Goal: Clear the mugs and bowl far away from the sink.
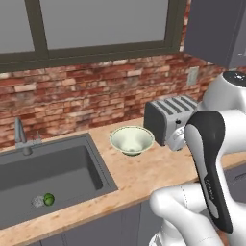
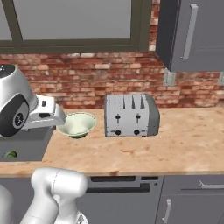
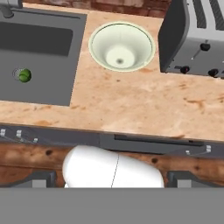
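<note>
The claw (image 3: 112,180) is seen from the hand camera with its jaws spread wide; the two dark fingertips (image 3: 38,178) stand far apart at the bottom of that view and nothing is held between them. It is poised above the near edge of the counter (image 3: 131,100), well clear of every object, and is pointed down at the wood-toned top.

Beyond the claw, on the far part of the counter, the bowl (image 3: 121,46) is set upright, its pale interior open and its lighter rim unbroken. In the left base view the bowl (image 1: 131,139) is found just right of the sink (image 1: 48,168), near the basin's far right corner but apart from its edge. In the right base view the bowl (image 2: 77,124) is partly covered on its left by the robot's hand.

To the right of the bowl, near it but not touching, a grey four-slot toaster (image 3: 194,37) is placed, its knobs and levers turned toward the near side. The same toaster (image 2: 131,114) is shown between the bowl and a long bare stretch of counter.

To the left, the sink (image 3: 39,57) is sunk into the counter. A small green round object (image 3: 25,75) is seen on its floor, at the drain. A slim faucet (image 1: 20,134) is mounted at the far edge of the basin.

Behind everything a red brick wall (image 1: 72,96) is seen, with a dark-framed window (image 1: 96,24) above it. A grey wall cabinet (image 2: 192,35) is hung at the upper right.
</note>
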Motion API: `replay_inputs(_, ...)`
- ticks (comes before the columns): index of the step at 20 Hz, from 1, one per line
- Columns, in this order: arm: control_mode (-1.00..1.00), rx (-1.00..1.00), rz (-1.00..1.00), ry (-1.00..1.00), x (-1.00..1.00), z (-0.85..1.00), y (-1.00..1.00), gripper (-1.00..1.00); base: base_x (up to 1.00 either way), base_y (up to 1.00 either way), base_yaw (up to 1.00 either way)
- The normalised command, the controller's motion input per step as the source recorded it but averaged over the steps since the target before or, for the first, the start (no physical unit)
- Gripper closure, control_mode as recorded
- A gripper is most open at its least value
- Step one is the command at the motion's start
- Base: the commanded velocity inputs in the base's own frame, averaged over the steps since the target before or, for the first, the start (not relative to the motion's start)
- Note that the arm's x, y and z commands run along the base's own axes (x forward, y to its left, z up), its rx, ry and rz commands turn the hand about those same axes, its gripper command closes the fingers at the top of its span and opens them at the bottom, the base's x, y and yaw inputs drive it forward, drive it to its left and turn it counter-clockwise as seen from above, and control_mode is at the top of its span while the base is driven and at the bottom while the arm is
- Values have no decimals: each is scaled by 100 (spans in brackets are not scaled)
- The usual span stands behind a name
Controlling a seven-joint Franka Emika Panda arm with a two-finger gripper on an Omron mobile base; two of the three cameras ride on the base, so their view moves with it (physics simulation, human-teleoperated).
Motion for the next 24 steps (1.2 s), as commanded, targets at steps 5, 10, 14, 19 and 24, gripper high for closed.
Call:
replay_inputs(5, 100, 0, 0, 0, 0, 0, 0, -100, 43, 10, 14)
replay_inputs(10, 100, 0, 0, 0, 0, 0, 0, -100, 35, 0, 39)
replay_inputs(14, 100, 0, 0, 0, 0, 0, 0, -100, 24, 0, 34)
replay_inputs(19, -100, 0, 2, 0, 11, -2, 4, -100, 14, 0, 13)
replay_inputs(24, -100, -5, 0, 2, 34, -11, 22, -100, 0, 0, 0)
